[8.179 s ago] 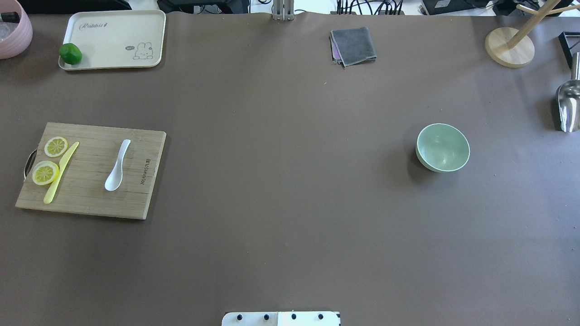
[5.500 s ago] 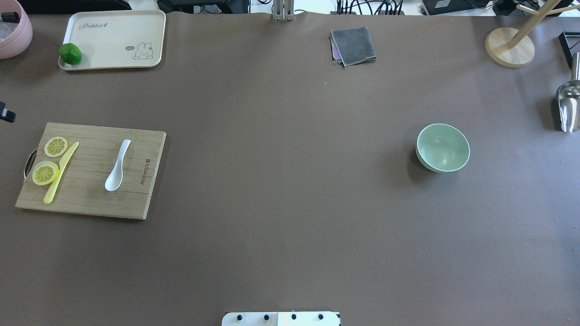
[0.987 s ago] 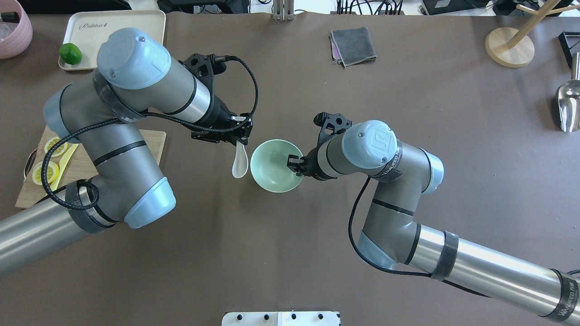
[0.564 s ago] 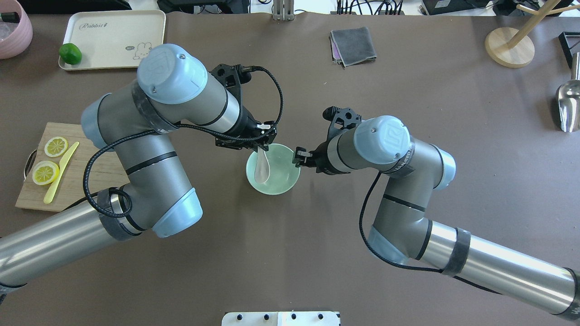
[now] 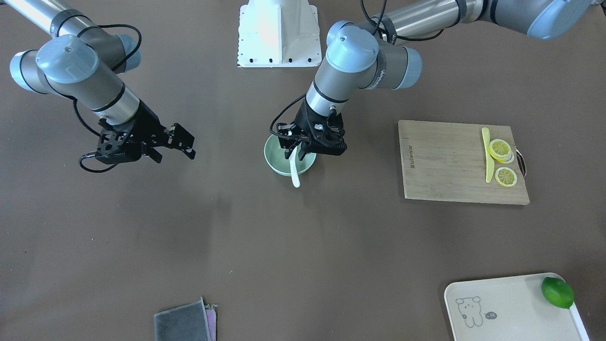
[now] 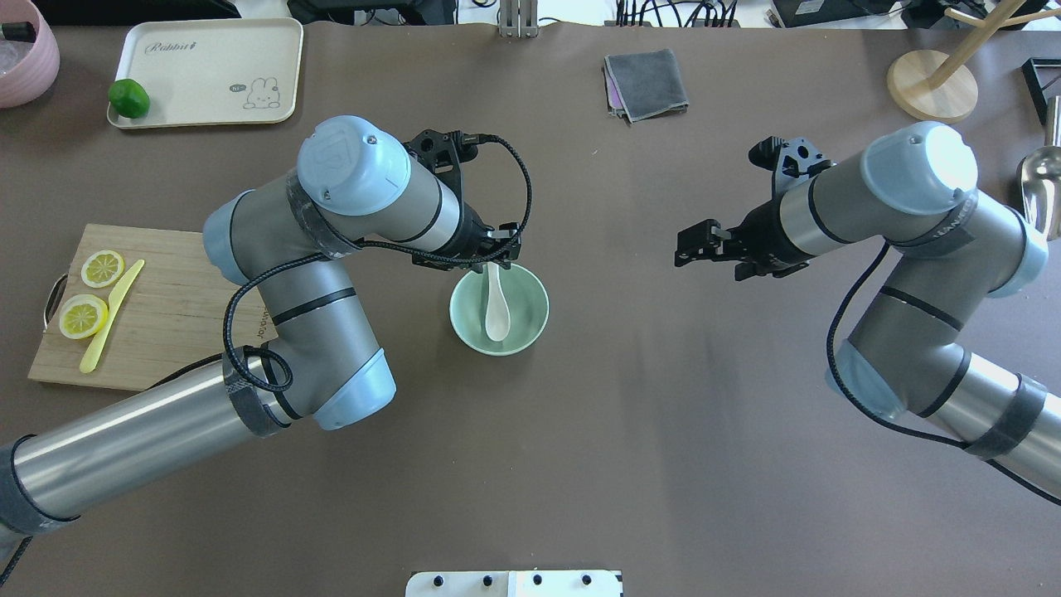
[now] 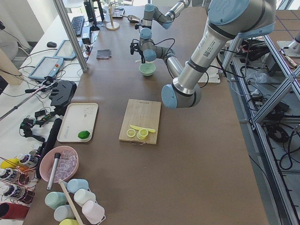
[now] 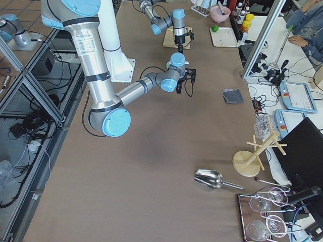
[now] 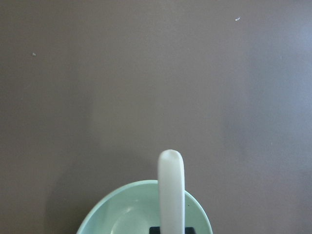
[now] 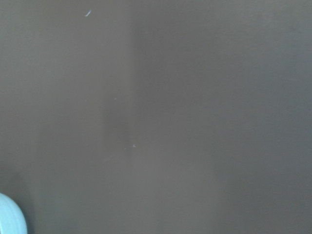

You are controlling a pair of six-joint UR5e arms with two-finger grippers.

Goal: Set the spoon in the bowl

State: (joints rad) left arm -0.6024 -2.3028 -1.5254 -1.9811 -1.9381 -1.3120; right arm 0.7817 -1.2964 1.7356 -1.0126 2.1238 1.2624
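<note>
Left gripper [image 6: 496, 262]: jaws pinched on handle of spoon [image 6: 497, 311]. Dark fingertips [image 9: 154, 230] hugging handle are seen in left wrist view. Scoop is shown inside bowl [image 6: 471, 319] in overhead view. In front-facing view it is hidden under gripper, and handle tip is seen past bowl rim on far side. Bowl is set near middle of counter [image 6: 580, 456].

Right gripper [image 6: 683, 247]: jaws spread, empty, hung over bare counter toward right end.

Cutting board [image 6: 182, 315] with yellow knife [image 6: 112, 315] and lemon slices [image 6: 83, 316] at left end. Tray [image 6: 207, 75] with lime [image 6: 128, 98] at far left corner. Grey cloth [image 6: 646, 83] by far edge.
</note>
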